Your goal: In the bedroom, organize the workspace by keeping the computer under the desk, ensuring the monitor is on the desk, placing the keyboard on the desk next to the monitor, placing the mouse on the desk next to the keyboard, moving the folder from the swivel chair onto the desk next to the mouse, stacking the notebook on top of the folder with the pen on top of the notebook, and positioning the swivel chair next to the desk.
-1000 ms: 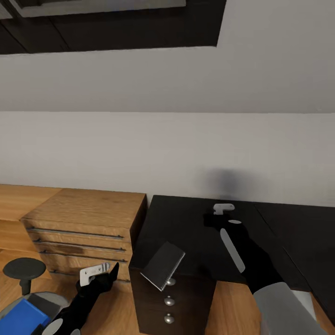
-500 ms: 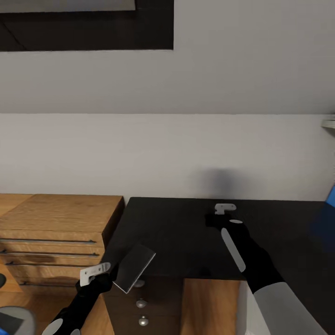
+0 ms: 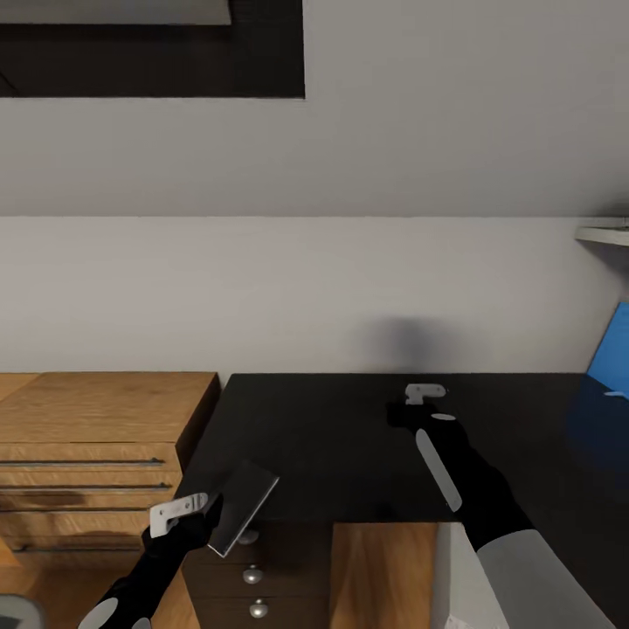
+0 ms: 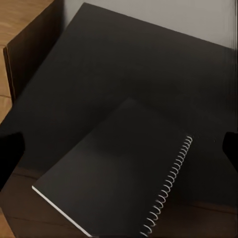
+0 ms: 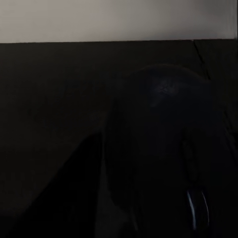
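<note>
My left gripper (image 3: 199, 514) is open and empty near the notebook (image 3: 242, 507), a thin dark-grey book with a wire spiral. It lies askew on the front left corner of the glossy black desk (image 3: 332, 437). In the left wrist view the notebook (image 4: 119, 173) lies over the desk (image 4: 124, 64). Over the middle of the desk, my right gripper (image 3: 418, 404) is shut on the black mouse (image 5: 168, 148), which looms close and dark in the right wrist view. A slice of the bright blue monitor screen shows at the desk's far right edge.
A low light-wood cabinet (image 3: 87, 428) with drawers stands against the desk's left side. The desk's drawer unit with round silver knobs (image 3: 252, 575) is below the notebook. Wooden floor (image 3: 384, 568) shows in the knee gap. A white wall runs behind, with a pale shelf (image 3: 603, 234) at upper right.
The whole view has swung right: the cabinet slid left, the chair slid almost out of view, and the blue monitor screen came in at right. Both arms kept their pose, and the right one its load.
</note>
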Controlling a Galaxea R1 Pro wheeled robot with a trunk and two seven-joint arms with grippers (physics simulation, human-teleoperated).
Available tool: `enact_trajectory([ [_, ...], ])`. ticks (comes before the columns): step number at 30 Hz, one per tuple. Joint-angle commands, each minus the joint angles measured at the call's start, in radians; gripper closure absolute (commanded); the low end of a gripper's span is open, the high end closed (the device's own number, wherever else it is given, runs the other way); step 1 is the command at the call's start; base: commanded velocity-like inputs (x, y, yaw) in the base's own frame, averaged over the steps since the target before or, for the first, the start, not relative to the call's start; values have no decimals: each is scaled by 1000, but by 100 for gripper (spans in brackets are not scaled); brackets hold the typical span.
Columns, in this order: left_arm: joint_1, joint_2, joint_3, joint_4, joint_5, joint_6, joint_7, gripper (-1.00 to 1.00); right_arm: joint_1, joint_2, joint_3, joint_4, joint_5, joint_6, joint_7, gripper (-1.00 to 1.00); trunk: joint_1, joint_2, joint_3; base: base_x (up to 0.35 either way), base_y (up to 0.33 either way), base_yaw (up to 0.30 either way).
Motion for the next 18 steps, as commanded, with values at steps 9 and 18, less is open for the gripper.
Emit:
enact_trajectory([
  [9, 0, 1, -2, -1, 11, 3, 7, -100, -1, -3, 2, 3, -12, 3, -9, 100, 0, -1, 9, -164, 0, -231],
  [18, 0, 1, -2, -1, 11, -5, 3, -100, -1, -53, -5, 55, -13, 1, 0, 100, 0, -1, 18, -246, 38, -241],
])
